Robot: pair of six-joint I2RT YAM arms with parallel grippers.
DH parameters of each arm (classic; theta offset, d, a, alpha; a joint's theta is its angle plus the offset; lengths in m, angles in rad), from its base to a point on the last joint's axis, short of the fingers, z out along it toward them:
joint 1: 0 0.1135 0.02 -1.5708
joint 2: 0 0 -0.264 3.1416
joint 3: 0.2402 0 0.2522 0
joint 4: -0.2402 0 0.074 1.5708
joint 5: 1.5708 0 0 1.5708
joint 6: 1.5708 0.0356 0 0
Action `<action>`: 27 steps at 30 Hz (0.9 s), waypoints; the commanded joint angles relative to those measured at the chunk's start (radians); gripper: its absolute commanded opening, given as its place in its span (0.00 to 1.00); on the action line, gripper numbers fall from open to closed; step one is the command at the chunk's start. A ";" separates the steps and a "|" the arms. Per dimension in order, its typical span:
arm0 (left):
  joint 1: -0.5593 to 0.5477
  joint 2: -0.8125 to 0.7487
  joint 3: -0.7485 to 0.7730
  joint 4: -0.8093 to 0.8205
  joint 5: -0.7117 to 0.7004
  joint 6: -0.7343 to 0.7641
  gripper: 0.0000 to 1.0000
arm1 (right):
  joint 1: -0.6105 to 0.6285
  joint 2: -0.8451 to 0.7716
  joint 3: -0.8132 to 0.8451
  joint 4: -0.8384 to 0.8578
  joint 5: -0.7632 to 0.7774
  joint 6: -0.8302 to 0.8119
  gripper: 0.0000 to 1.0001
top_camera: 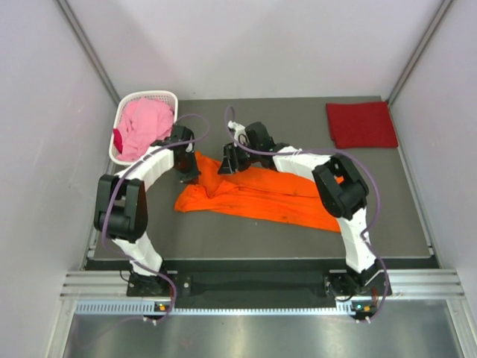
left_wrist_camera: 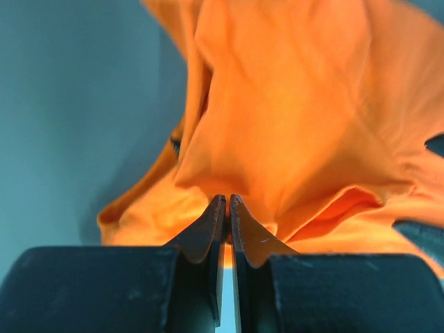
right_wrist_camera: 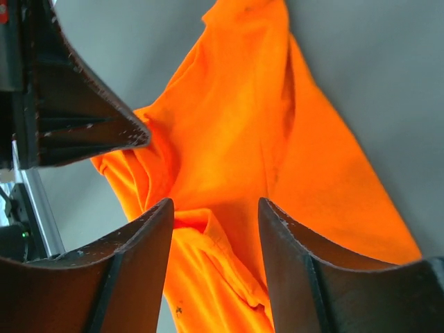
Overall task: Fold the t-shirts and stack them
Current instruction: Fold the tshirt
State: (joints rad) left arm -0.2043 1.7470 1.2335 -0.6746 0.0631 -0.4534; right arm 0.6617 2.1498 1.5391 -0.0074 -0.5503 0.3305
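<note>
The dark grey counter (top_camera: 246, 242) carries the crumpled bright orange cloth t-shirt (top_camera: 261, 195) at its middle, the folded dark red t-shirt (top_camera: 361, 124) in its far right corner, and the pink t-shirt (top_camera: 143, 127) heaped in the white plastic lattice basket (top_camera: 153, 95) at far left. The left claw (left_wrist_camera: 227, 198) is clamped on a bunched fold at the orange shirt's left edge, while the right claw (right_wrist_camera: 215, 208) hovers near it, jaws apart over the cloth. To spread the shirt flat, the right claw should probably pinch a single layer of edge, not a wad, before both draw apart.
</note>
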 commanded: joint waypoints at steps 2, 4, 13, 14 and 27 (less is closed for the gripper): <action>-0.007 -0.092 -0.081 -0.008 0.010 -0.022 0.11 | 0.032 0.005 0.021 0.032 -0.039 -0.042 0.48; -0.017 -0.112 -0.121 -0.010 0.010 -0.028 0.11 | 0.036 -0.007 0.001 0.032 -0.036 -0.044 0.45; -0.040 -0.199 -0.204 -0.062 -0.126 -0.024 0.13 | 0.067 -0.129 -0.189 0.050 0.026 -0.053 0.29; -0.040 -0.196 -0.191 -0.074 -0.147 -0.022 0.13 | 0.068 -0.139 -0.201 0.046 0.039 -0.056 0.27; -0.035 -0.031 0.112 -0.115 -0.278 0.039 0.25 | 0.072 -0.243 -0.290 0.038 0.148 -0.044 0.32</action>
State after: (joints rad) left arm -0.2443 1.6768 1.2781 -0.7868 -0.1810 -0.4389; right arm 0.7193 1.9587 1.2495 0.0082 -0.4423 0.2893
